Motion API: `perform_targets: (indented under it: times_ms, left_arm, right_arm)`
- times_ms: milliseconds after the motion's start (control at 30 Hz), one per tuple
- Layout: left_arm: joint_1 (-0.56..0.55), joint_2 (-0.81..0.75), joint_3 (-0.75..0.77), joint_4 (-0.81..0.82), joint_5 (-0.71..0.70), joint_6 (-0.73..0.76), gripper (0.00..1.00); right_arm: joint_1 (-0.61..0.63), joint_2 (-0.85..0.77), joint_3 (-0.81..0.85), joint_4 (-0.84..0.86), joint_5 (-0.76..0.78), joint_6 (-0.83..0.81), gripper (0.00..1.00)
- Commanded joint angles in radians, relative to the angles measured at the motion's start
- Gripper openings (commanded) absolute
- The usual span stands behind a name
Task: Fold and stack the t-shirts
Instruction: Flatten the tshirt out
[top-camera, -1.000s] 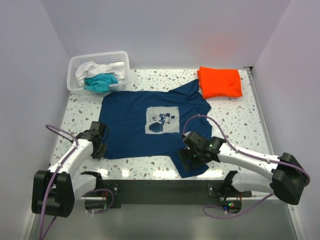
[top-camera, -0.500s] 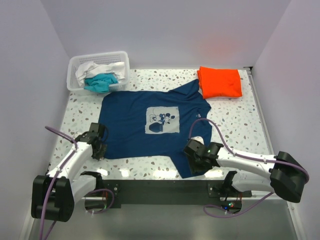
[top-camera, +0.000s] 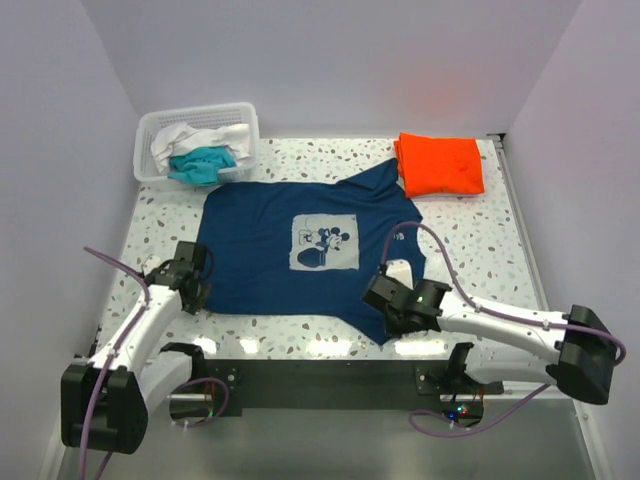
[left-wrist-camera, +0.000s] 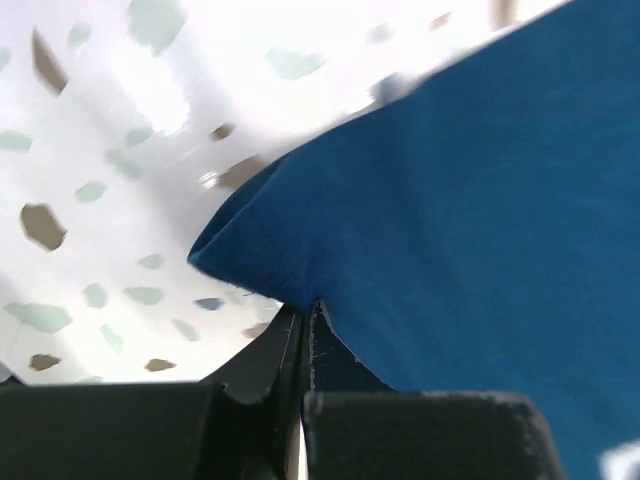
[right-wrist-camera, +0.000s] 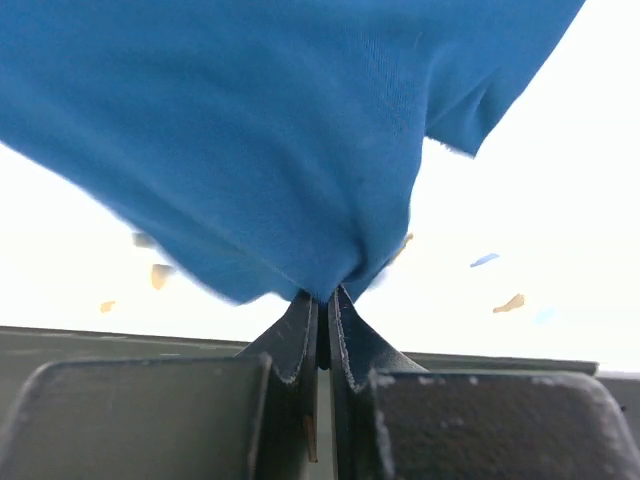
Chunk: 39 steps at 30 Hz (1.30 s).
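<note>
Jaws on both arms are pressed together on cloth: the left jaws pinch the near-left hem corner of the navy t-shirt (top-camera: 262, 262), the right jaws a bunched fold at its near-right edge. The fold should go best if both pinches rise evenly and travel together, hem taut. From them the shirt spreads print-up across the tabletop (top-camera: 480, 250), the folded orange t-shirt (top-camera: 440, 165) just beside its far-right sleeve.

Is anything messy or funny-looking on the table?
A little. The navy shirt has its near sleeve bunched up where the right claw pinches it; the left claw pinches its near hem corner. A white shirt and a teal shirt lie crumpled in the basket. The orange shirt is neatly folded.
</note>
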Motion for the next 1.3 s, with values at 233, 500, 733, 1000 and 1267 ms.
perform_targets:
  times_ms: [233,500,733,1000,1267]
  left_arm:
    - [0.008,-0.054,0.359,0.126,-0.041,0.141,0.00]
    - [0.007,0.025,0.725,0.122,-0.040,0.202,0.00]
    - [0.007,-0.027,1.006,0.167,0.018,0.299,0.00]
    - [0.007,-0.064,1.298,0.148,0.159,0.382,0.00]
    - [0.008,-0.097,1.560,0.085,0.281,0.416,0.00]
  right_arm:
    - [-0.355,-0.064,0.453,0.114,0.195,-0.357,0.00]
    - [-0.409,0.001,0.933,0.158,0.326,-0.558,0.00]
    - [-0.409,-0.024,1.215,0.161,0.298,-0.711,0.00]
    - [-0.411,-0.048,1.544,0.043,0.002,-0.799,0.00]
    - [-0.411,-0.171,1.628,0.032,-0.214,-0.782,0.00]
